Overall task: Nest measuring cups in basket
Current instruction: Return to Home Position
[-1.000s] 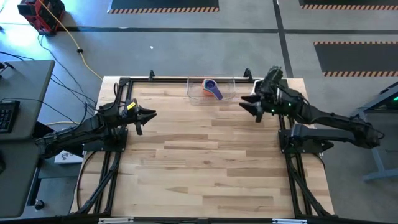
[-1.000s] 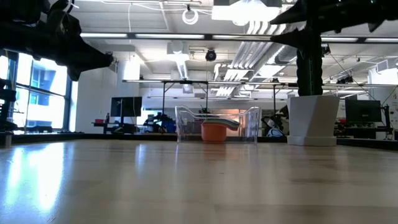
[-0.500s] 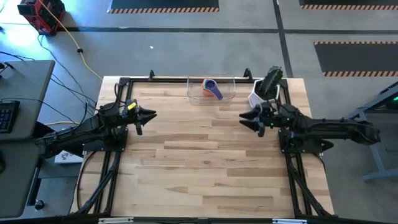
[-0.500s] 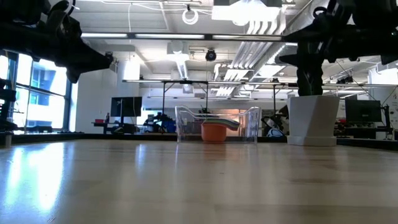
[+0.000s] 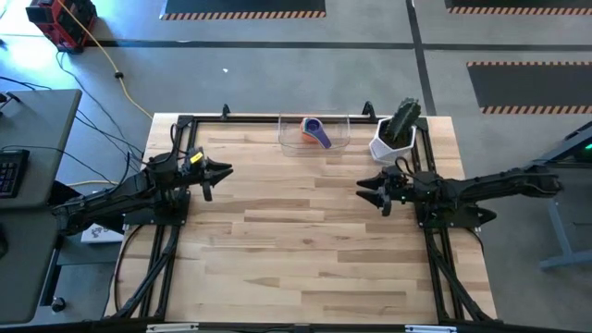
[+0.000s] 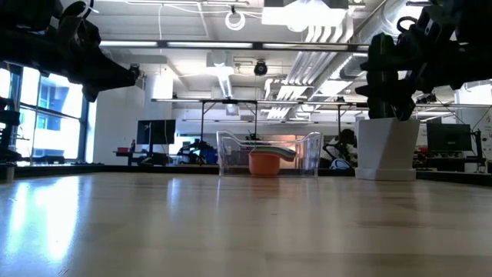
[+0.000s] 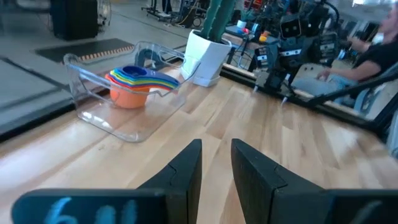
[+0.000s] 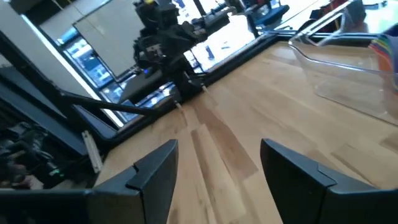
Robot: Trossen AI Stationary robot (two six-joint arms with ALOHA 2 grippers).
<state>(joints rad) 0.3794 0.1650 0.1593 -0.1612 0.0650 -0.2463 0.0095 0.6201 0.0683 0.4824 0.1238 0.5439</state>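
As the right gripper (image 5: 372, 192) has drawn back from the basket (image 5: 289, 141), fingers wide and empty, the measuring cups (image 5: 314, 132) sit nested inside: task judged complete. Left gripper (image 5: 220, 174) fingers narrowly parted, empty.

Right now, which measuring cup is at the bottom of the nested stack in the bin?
The orange measuring cup. It is the outermost one and sits on the floor of the clear bin. The other colours are nested inside it, with the purple measuring cup topmost.

basket (image 8: 348, 81) cut off, cups (image 8: 388, 50) — mostly hidden
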